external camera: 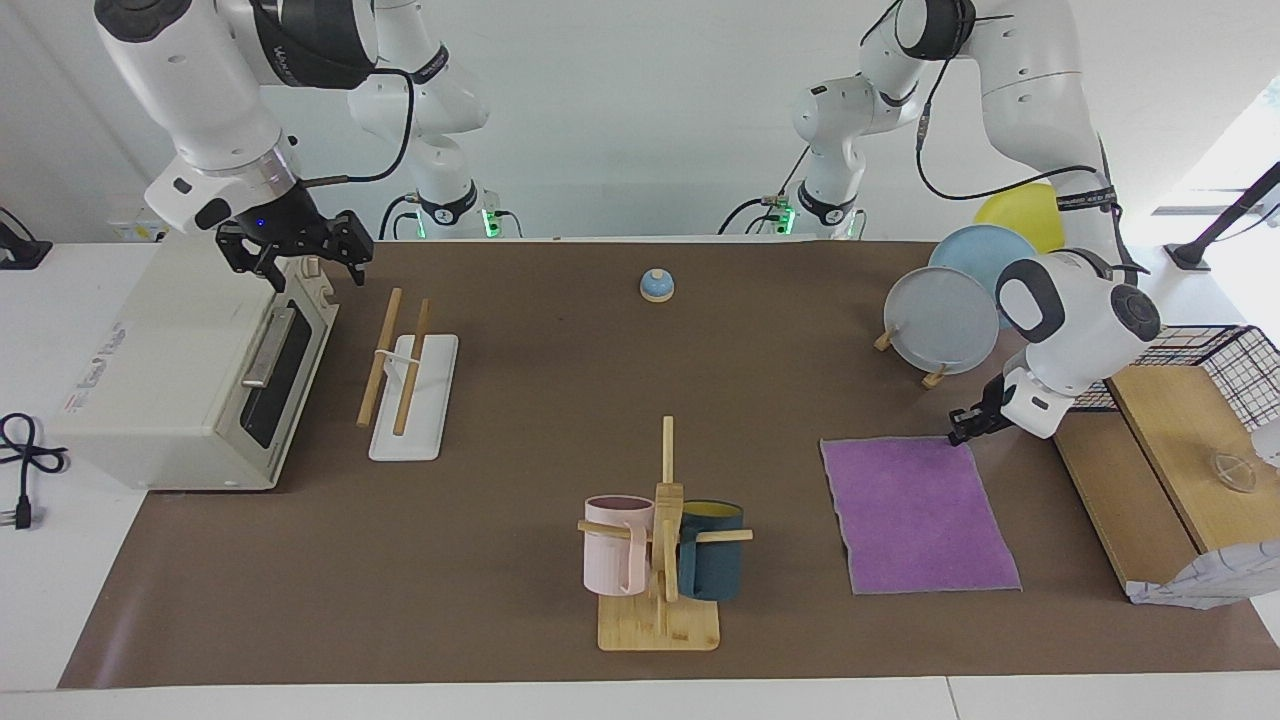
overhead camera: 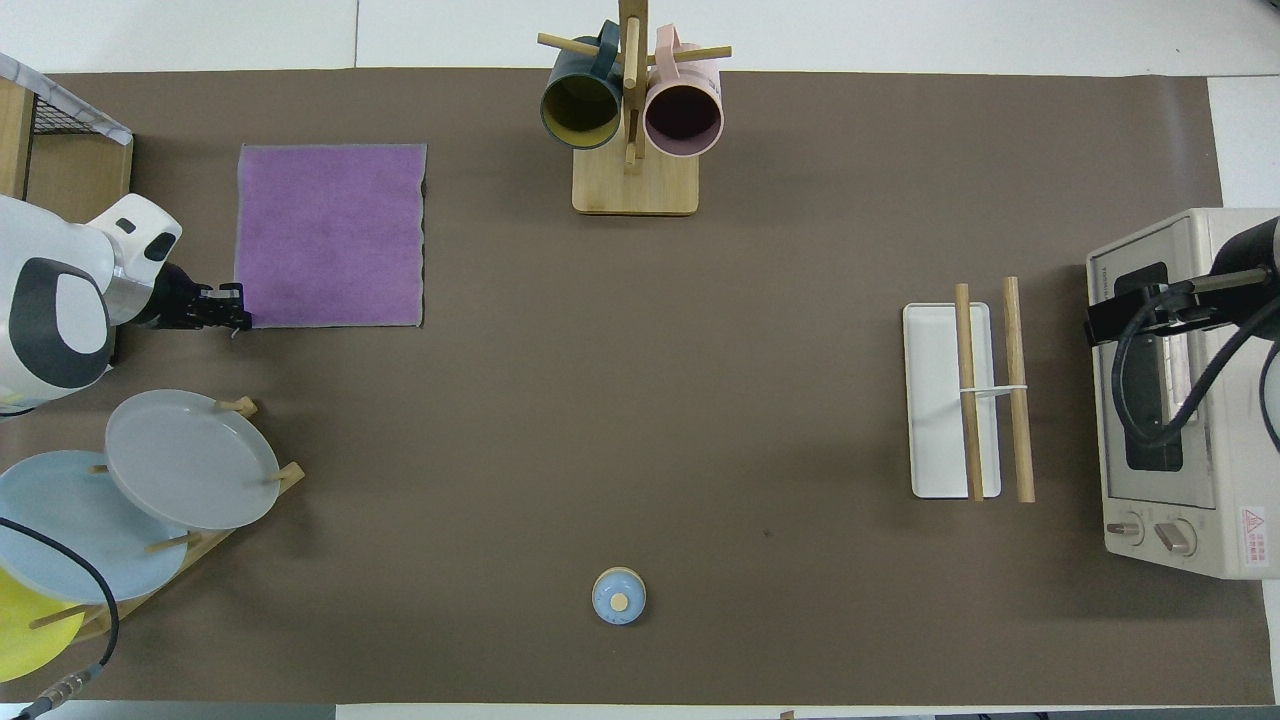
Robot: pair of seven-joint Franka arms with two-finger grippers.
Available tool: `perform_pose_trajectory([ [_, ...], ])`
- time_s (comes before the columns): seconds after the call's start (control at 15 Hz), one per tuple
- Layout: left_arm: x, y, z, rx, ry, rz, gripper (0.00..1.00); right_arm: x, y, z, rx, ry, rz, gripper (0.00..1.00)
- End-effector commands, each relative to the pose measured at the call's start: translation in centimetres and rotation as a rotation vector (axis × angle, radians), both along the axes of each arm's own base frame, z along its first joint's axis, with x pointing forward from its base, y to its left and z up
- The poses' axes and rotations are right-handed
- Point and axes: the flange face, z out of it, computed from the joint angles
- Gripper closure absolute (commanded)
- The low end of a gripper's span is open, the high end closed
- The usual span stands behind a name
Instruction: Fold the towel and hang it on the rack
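Observation:
The towel [external camera: 920, 515] lies flat on the brown mat with its purple face up, toward the left arm's end; it also shows in the overhead view [overhead camera: 330, 235]. My left gripper [external camera: 960, 434] is low at the towel's corner nearest the robots, at its edge in the overhead view [overhead camera: 238, 316]. The rack [external camera: 398, 350], two wooden rods over a white base [external camera: 432, 390], stands toward the right arm's end, beside the toaster oven; it also shows in the overhead view [overhead camera: 990, 390]. My right gripper [external camera: 305, 262] is open and empty above the oven's front edge [overhead camera: 1110, 322].
A toaster oven [external camera: 180, 370] stands at the right arm's end. A wooden mug tree [external camera: 662, 540] with pink and teal mugs is farther out mid-table. A plate stand [external camera: 940, 320], a wire basket [external camera: 1230, 360] and a wooden board [external camera: 1160, 450] crowd the left arm's end. A small blue bell [external camera: 656, 286] sits near the robots.

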Motion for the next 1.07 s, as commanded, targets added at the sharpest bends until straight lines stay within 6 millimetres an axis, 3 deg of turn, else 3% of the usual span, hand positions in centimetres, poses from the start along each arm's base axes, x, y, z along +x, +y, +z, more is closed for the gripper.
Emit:
perform_pose_trajectory([
  [0.0,0.3,-1.5,2.7,0.083,-0.023,-0.128,1.0,-1.1,-0.4,-0.2,0.011,-0.004,0.015,0.0],
  [0.4,-0.5,-7.8,5.9,0.118,-0.026,-0.249,1.0,-1.4,-0.4,-0.5,0.013,0.008,0.015,0.0],
  [0.53,-0.9,-10.9,7.1,0.12,-0.036,-0.279,1.0,-1.3,-0.5,-0.6,0.013,0.005,0.015,0.0],
  [0.6,-1.1,-12.7,7.7,0.12,-0.047,-0.288,1.0,-1.3,-0.4,-0.6,0.013,0.006,0.014,0.0],
  [0.8,-2.6,-20.8,7.7,0.119,-0.072,-0.276,1.0,-1.4,-0.4,-0.5,0.013,0.005,0.014,0.0],
  [1.0,-4.6,-25.0,6.1,0.122,-0.064,-0.305,1.0,-1.3,-0.4,-0.6,0.013,0.006,0.015,0.0],
])
